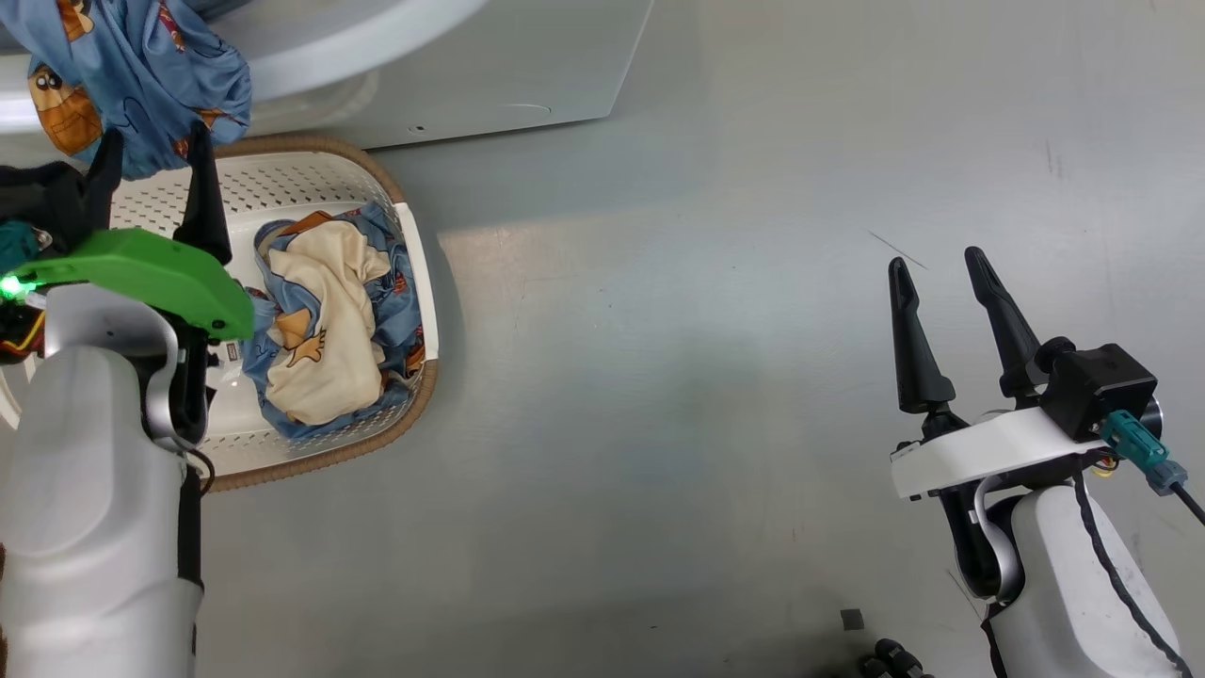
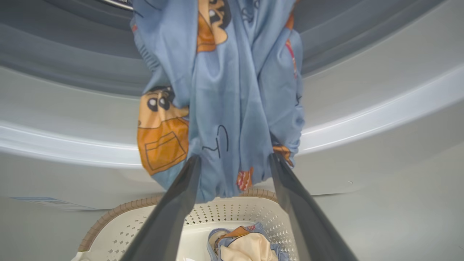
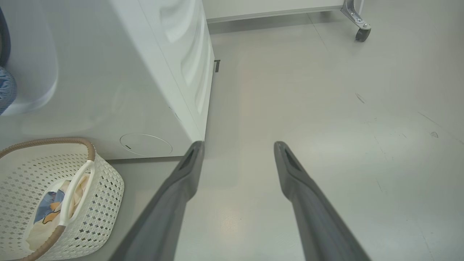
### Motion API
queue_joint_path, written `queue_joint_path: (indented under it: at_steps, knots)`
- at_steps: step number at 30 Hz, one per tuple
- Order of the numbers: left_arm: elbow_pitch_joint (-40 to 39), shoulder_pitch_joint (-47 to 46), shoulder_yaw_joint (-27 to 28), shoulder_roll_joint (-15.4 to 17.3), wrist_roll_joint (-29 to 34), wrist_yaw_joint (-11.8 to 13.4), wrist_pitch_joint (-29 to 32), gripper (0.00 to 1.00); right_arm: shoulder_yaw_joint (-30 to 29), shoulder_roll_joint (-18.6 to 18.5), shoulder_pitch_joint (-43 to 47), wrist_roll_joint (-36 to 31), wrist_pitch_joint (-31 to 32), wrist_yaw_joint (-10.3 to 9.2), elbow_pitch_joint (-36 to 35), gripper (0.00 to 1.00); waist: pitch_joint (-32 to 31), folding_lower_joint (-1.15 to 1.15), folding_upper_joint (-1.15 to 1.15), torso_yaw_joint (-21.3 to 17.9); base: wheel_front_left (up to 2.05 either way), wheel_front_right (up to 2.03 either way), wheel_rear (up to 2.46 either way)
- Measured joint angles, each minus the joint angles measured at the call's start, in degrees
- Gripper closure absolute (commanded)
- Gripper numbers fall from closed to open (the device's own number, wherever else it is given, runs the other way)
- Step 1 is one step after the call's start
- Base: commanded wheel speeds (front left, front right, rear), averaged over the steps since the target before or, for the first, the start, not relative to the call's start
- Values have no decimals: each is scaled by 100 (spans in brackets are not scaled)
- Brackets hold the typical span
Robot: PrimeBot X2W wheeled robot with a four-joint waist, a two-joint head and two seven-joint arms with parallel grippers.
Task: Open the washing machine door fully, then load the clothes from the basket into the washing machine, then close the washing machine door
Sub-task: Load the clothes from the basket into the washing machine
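A light blue garment (image 1: pixel 141 75) with orange prints hangs over the lower lip of the washing machine (image 1: pixel 527 75) opening. My left gripper (image 1: pixel 155 141) is open just below it, fingertips level with the hem and not closed on it. In the left wrist view the garment (image 2: pixel 232 90) drapes down between the spread fingers of the left gripper (image 2: pixel 235 157). Under it stands the basket (image 1: pixel 414 282), holding cream and blue clothes (image 1: pixel 325 330). My right gripper (image 1: pixel 937 259) is open over bare floor, far right. The washing machine door is out of view.
Grey floor (image 1: pixel 706 377) stretches to the right of the basket and the washer. In the right wrist view a caster wheel (image 3: pixel 362 34) of a white unit stands far back, and the washer's side panel (image 3: pixel 188 72) rises to the left of the right gripper (image 3: pixel 238 144).
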Motion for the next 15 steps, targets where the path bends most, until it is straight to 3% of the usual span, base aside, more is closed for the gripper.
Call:
queue_joint_path:
  at_steps: [15]
  knots:
    - [487, -955, 154, -37, -259, 125, 345, 0, 9, 15, -1, 45, 0, 0, 0, 0, 170, 0, 0, -61, 0, 0, 0]
